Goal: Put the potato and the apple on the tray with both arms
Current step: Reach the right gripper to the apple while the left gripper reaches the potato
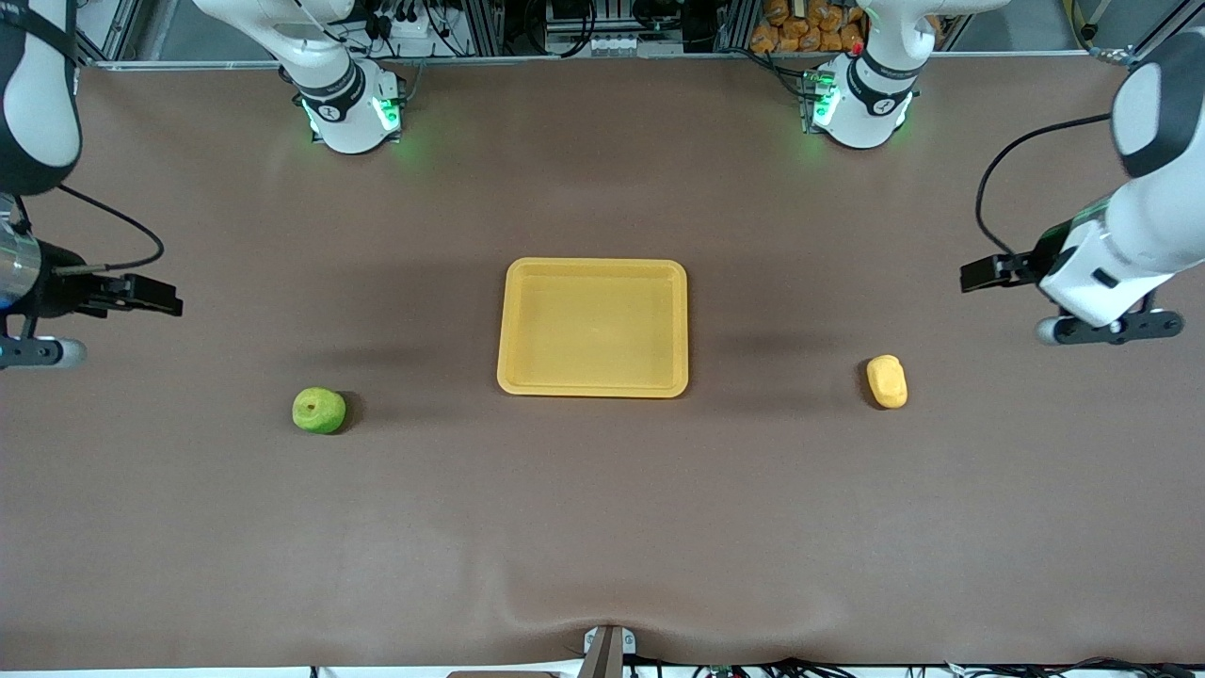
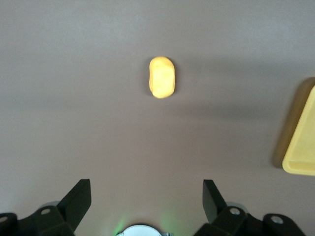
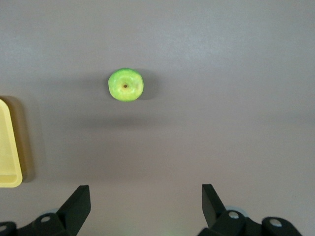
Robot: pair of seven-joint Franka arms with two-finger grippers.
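Note:
The empty yellow-orange tray (image 1: 593,265) lies mid-table. The green apple (image 1: 319,411) sits on the cloth toward the right arm's end, a little nearer the front camera than the tray. The yellow-orange potato (image 1: 887,381) lies toward the left arm's end. My right gripper (image 1: 155,297) hangs open and empty over bare cloth at its end; its wrist view shows the apple (image 3: 126,84) well apart from the gripper (image 3: 146,199) and a tray corner (image 3: 9,147). My left gripper (image 1: 979,275) hangs open and empty; its wrist view shows the potato (image 2: 162,77) apart from the gripper (image 2: 146,196) and the tray's edge (image 2: 301,142).
The two arm bases (image 1: 353,108) (image 1: 861,104) stand with green lights along the table's edge farthest from the front camera. A small mount (image 1: 607,650) sits at the edge nearest that camera, where the brown cloth bulges slightly.

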